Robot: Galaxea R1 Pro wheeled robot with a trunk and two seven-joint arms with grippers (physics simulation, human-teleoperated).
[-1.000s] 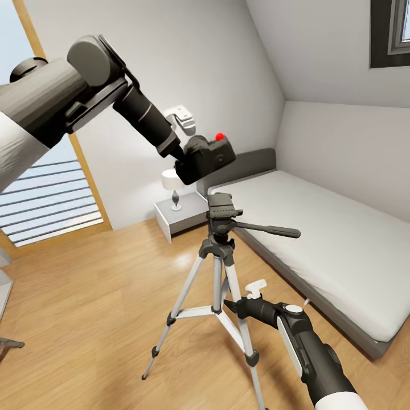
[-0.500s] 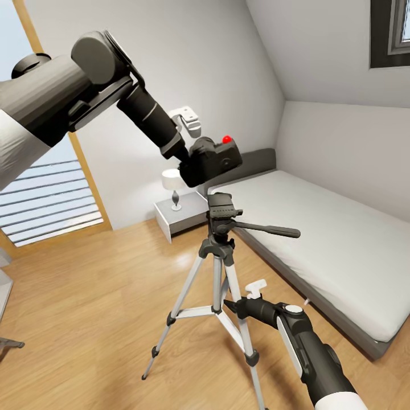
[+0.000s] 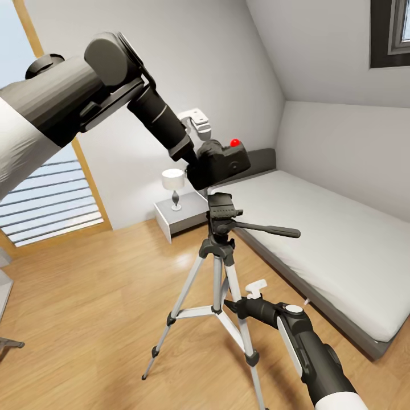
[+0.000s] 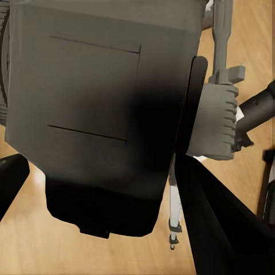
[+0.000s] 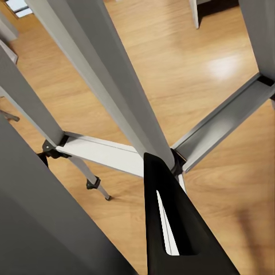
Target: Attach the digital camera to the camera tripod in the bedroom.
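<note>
Head view puts me looking at the left arm reaching in from high on the left, its left pincer clamped on the digital camera, red button up. The camera hangs just above the black pan head of the camera tripod, a touch to the left of the plate and not yet touching it as far as I can judge. The tripod stands on the wood floor beside the bed, its long handle pointing toward the mattress.

In the left wrist view the camera's grey side sits between dark fingers, with the ribbed mounting plate just beside it, so the two are near alignment but offset.

The right pincer sits low among the tripod's legs. In the right wrist view one dark fingertip lies close against a silver leg; whether it is wide or narrow I cannot tell.

The risks, as I judge them: lowering with that sideways offset could land the camera on the plate's edge and tip it in the grip. Pressing down off-centre could rock the light tripod. The right arm among the legs could nudge one and shift the head away.
</note>
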